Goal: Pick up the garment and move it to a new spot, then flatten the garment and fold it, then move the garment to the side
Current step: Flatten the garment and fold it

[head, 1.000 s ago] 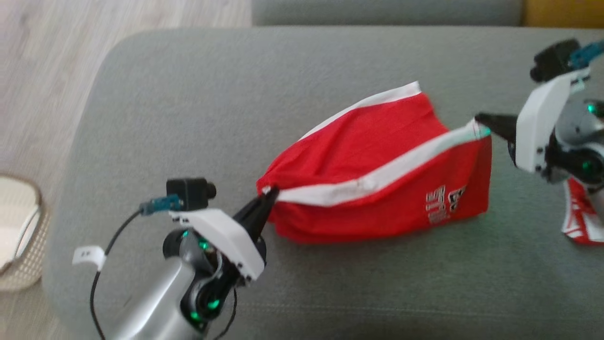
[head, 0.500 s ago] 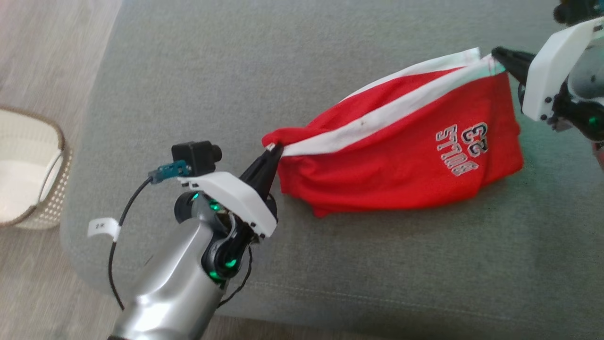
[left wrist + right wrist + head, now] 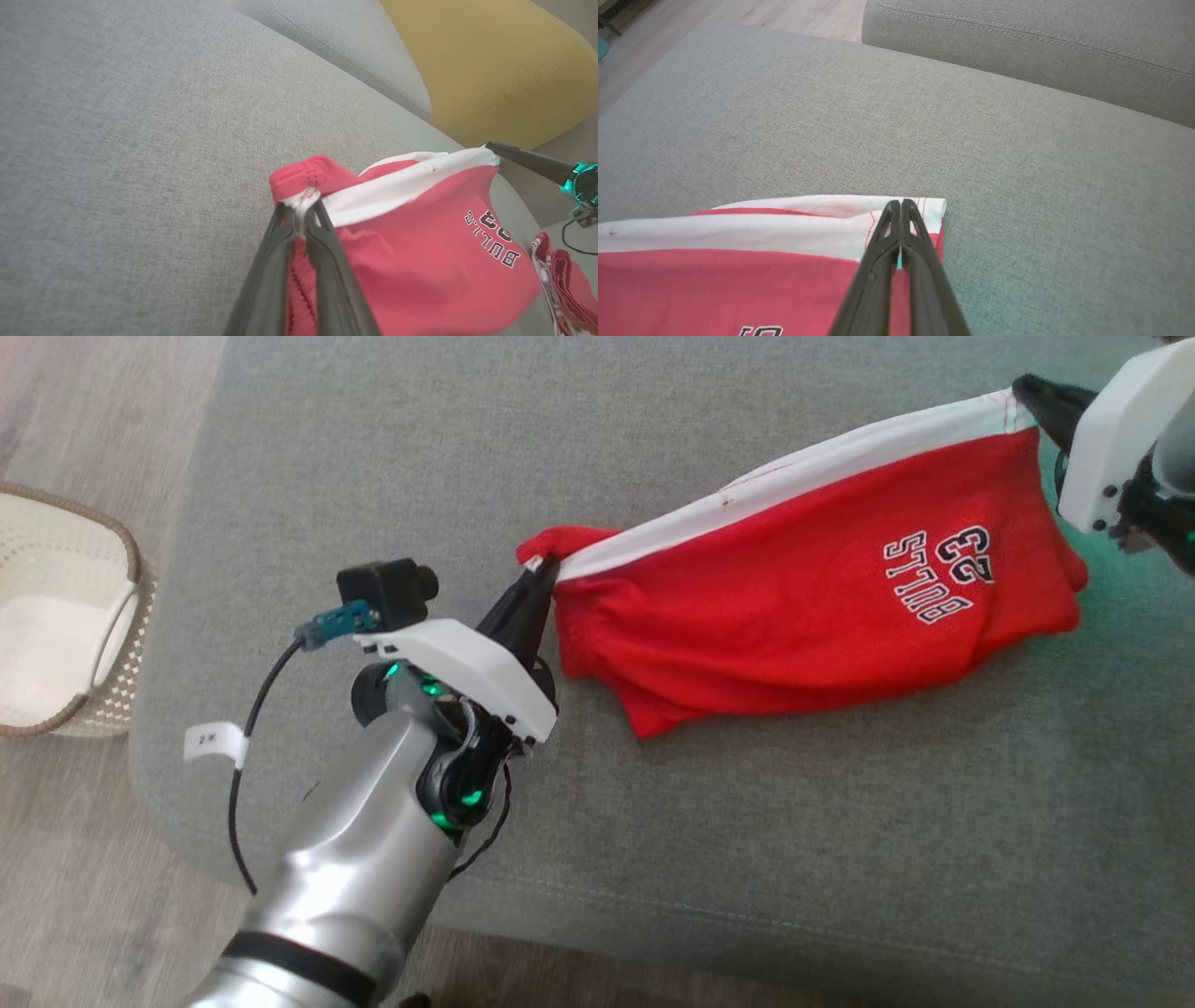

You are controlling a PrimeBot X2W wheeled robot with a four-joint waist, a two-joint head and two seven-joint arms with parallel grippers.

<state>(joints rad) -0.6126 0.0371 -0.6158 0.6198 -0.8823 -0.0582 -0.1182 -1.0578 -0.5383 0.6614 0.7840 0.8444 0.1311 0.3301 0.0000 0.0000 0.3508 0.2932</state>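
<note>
left gripper [image 3: 541, 574]: clenched on the bunched waistband end, centre left
shorts [image 3: 822, 607]: light, limp cloth, strung between both grips, right of centre; waistband corners seem the safest hold
right gripper [image 3: 1027, 387]: pinching the other waistband corner, upper right
sofa [image 3: 653, 859]: grey weave, probably soft
room: basket [image 3: 56, 616] on wood floor [image 3: 56, 859], left edge

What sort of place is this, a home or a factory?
Probably a home living room: a grey fabric sofa under the red garment, a yellow cushion beyond it, and a woven basket on the wooden floor.
</note>
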